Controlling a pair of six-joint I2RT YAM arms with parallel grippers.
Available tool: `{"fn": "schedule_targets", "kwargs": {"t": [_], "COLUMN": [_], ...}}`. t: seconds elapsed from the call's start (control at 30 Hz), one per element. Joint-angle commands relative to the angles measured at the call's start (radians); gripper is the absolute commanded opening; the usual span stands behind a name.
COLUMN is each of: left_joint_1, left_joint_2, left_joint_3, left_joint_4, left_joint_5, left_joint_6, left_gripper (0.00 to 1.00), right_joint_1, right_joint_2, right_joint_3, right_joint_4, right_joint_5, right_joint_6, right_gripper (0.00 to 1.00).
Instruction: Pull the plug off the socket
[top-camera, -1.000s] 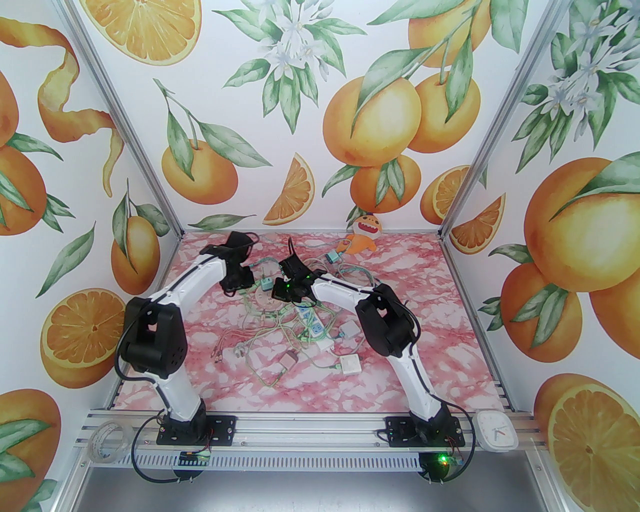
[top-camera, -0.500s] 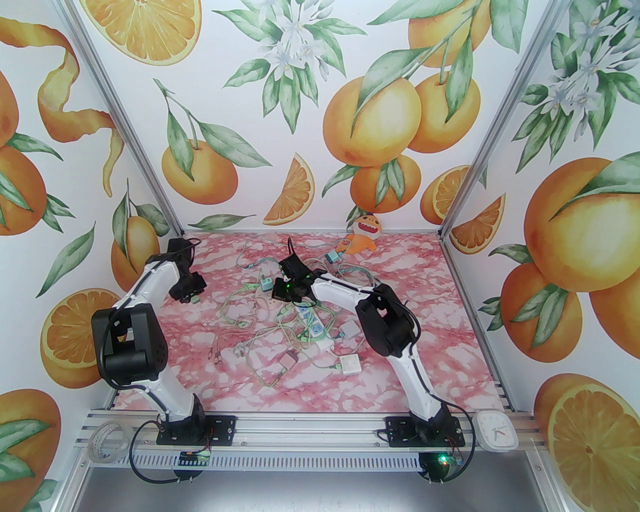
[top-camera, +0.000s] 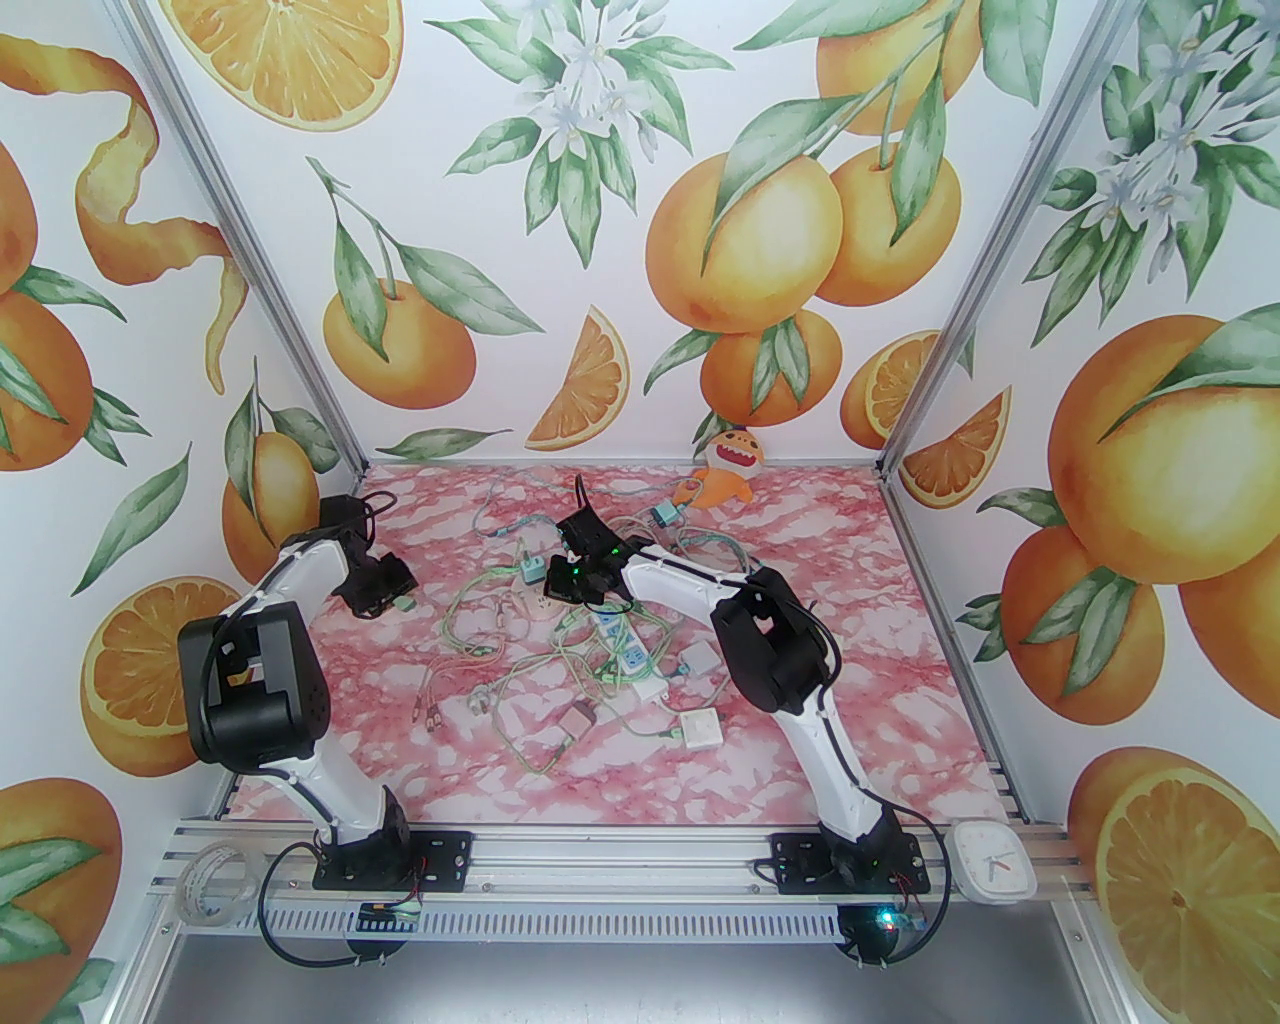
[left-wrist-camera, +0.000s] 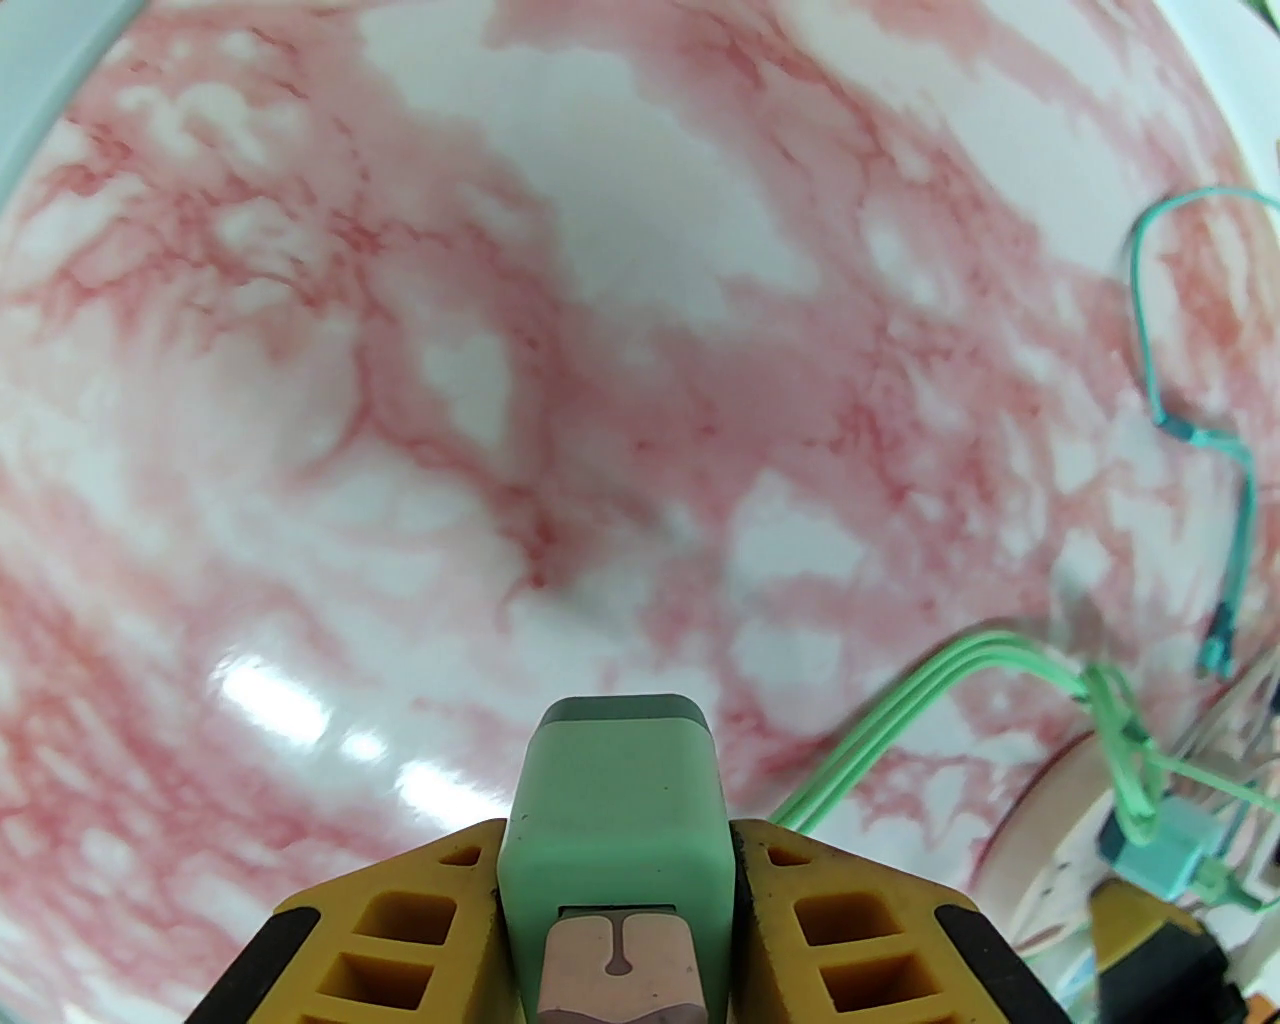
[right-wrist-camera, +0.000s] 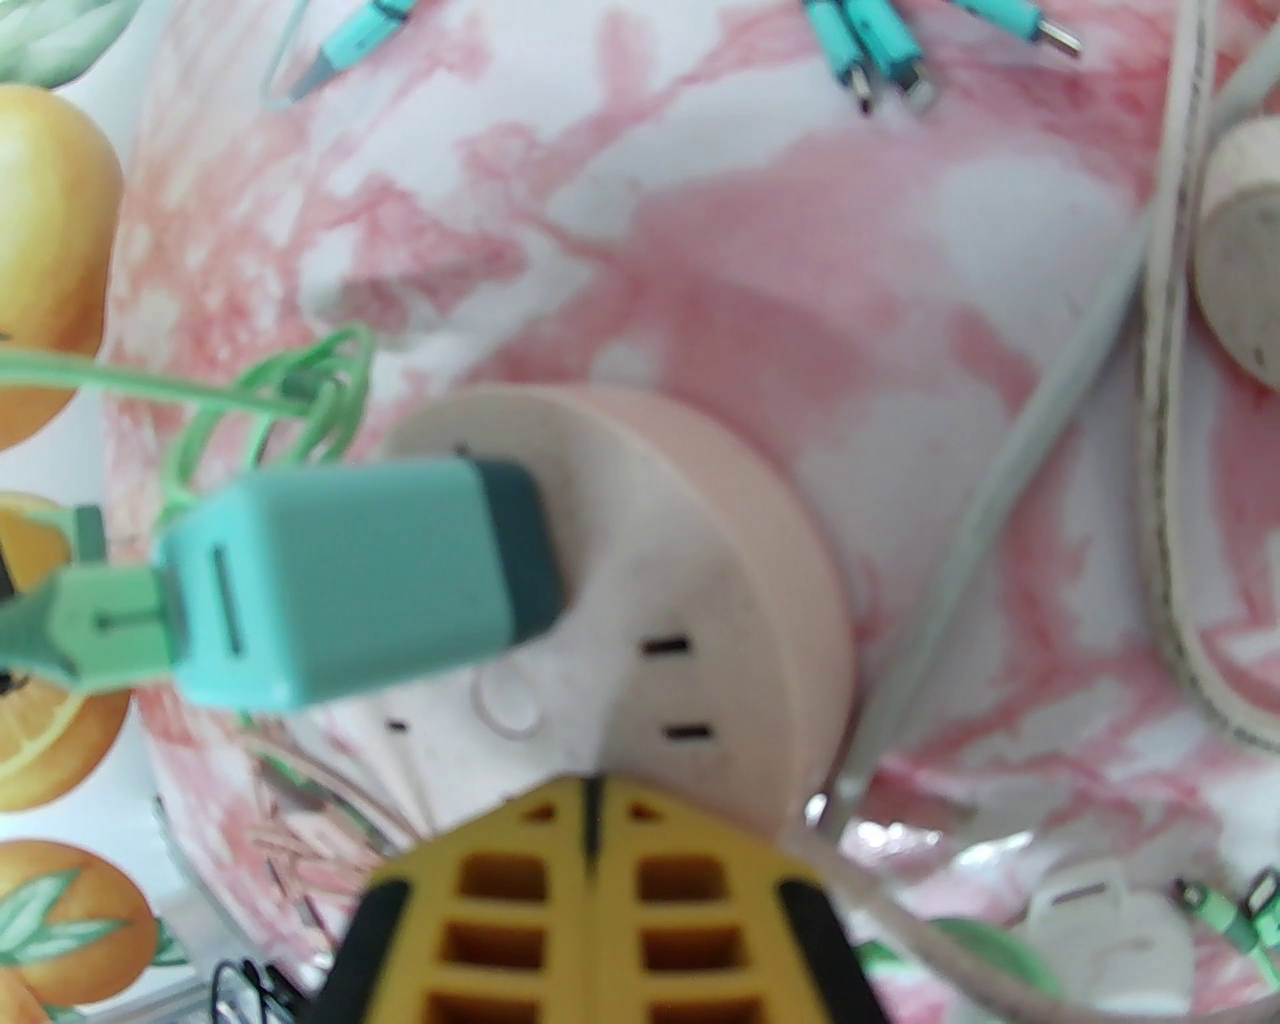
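My left gripper (left-wrist-camera: 617, 838) has its yellow fingers against both sides of a pale green plug (left-wrist-camera: 612, 790), held above bare tabletop. From above, that gripper (top-camera: 388, 590) and plug (top-camera: 403, 605) sit at the left side of the table, well away from the round pink socket (top-camera: 520, 603). My right gripper (right-wrist-camera: 592, 785) is shut, its tips resting on the socket (right-wrist-camera: 720, 560) top. A teal plug (right-wrist-camera: 360, 590) with a green cable still stands in that socket, also seen from above (top-camera: 531, 570).
Green and white cables tangle around the table's middle. A white power strip (top-camera: 622, 645) lies by the right arm, with white adapters (top-camera: 699, 730) nearer the front. An orange plush toy (top-camera: 730, 465) sits at the back wall. A clock (top-camera: 992, 862) rests on the front rail.
The left arm has swung away from the socket to the table's left side, carrying the green plug with it, then settled slightly lower. The right arm has stayed on the socket.
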Motion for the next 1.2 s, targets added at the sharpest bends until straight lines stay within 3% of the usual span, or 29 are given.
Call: {"fn": "schedule_targets", "kwargs": {"t": [0.0,0.23,0.43,0.47,0.6,0.73,1.17], "left_joint_1": [0.015,0.026,0.026,0.026,-0.002,-0.088,-0.368], "left_joint_2": [0.006,-0.014,-0.129,-0.145,-0.256,-0.352,-0.287], "left_joint_3": [-0.031,-0.058,-0.066,-0.071,-0.119,-0.144,-0.120], "left_joint_4": [0.097,0.152,0.060,0.041,-0.018,-0.008,0.199], "left_joint_5": [0.062,0.083,0.003,-0.010,-0.101,-0.148,0.106], "left_joint_6": [-0.025,-0.042,-0.057,-0.062,-0.084,-0.048,0.266], "left_gripper": [0.41,0.52,0.89,0.90,0.93,0.90,0.73], "right_joint_1": [-0.004,-0.004,-0.004,-0.003,-0.003,-0.003,-0.023], "right_joint_2": [0.071,0.072,0.059,0.054,0.029,-0.002,-0.207], "right_joint_3": [-0.039,-0.037,-0.036,-0.038,-0.058,-0.069,-0.136], "right_joint_4": [-0.175,-0.173,-0.166,-0.158,-0.111,-0.059,0.072], "right_joint_5": [0.081,0.080,0.089,0.089,0.078,0.065,0.041], "right_joint_6": [-0.007,-0.005,-0.009,-0.008,-0.011,-0.026,-0.063], "right_gripper": [0.00,0.00,0.00,0.00,0.00,0.00,0.00]}}
